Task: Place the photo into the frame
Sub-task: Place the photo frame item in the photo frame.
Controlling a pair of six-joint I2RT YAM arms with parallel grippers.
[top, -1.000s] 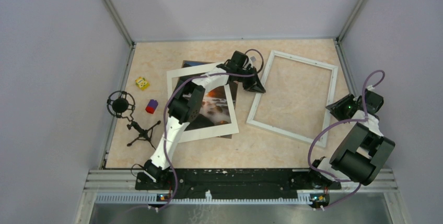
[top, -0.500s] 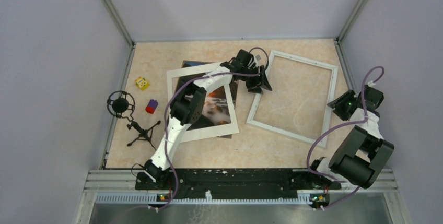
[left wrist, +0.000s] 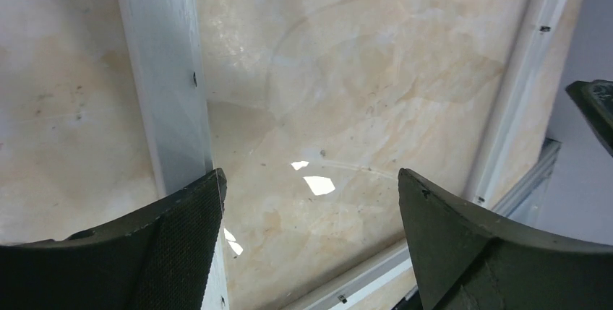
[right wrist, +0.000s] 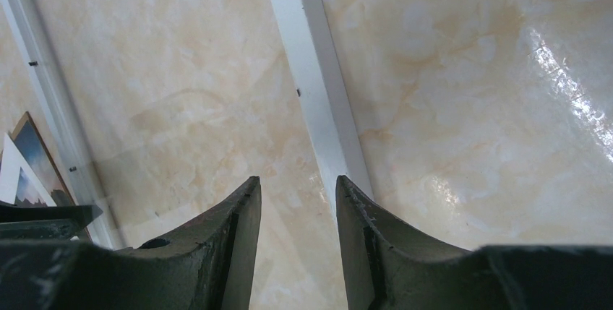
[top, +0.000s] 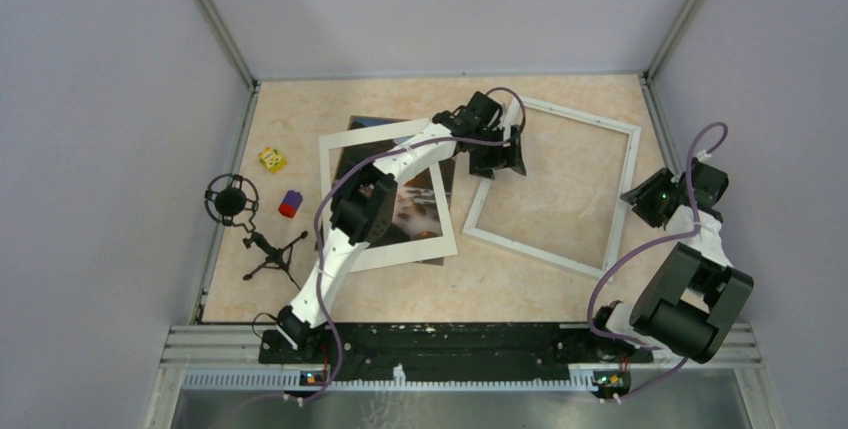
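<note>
Left arm: white links are joined by black housings. Right arm: bulkier black housings and a short white link are noted. Purple cables are looped along both. A green light is seen on the right wrist. Fingers dark and curved; one pad finely cross-hatched.

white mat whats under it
The photo lies under the white mat, showing through its window and poking out at the far edge. Its margins are covered; the left arm hides part.
</note>
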